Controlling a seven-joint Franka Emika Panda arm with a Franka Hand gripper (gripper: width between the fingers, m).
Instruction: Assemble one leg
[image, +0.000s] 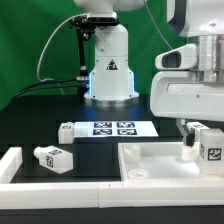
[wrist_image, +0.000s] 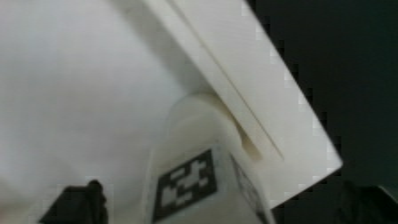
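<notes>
My gripper (image: 198, 148) is at the exterior view's right, low over the flat white square panel (image: 150, 163). It is open around a leg (image: 211, 147), a chunky white peg whose tag faces the camera. In the wrist view this leg (wrist_image: 210, 170) stands between the jaws, upright against the panel (wrist_image: 89, 90) near its edge. One dark finger (wrist_image: 79, 205) shows on each side of it. A second leg (image: 52, 157) lies at the front left. A third leg (image: 68, 131) lies next to the marker board (image: 113, 128).
The robot's white base (image: 108, 70) stands at the back centre with cables to its left. A white raised rim (image: 14, 165) runs along the front left. Black tabletop (wrist_image: 338, 60) shows past the panel's edge.
</notes>
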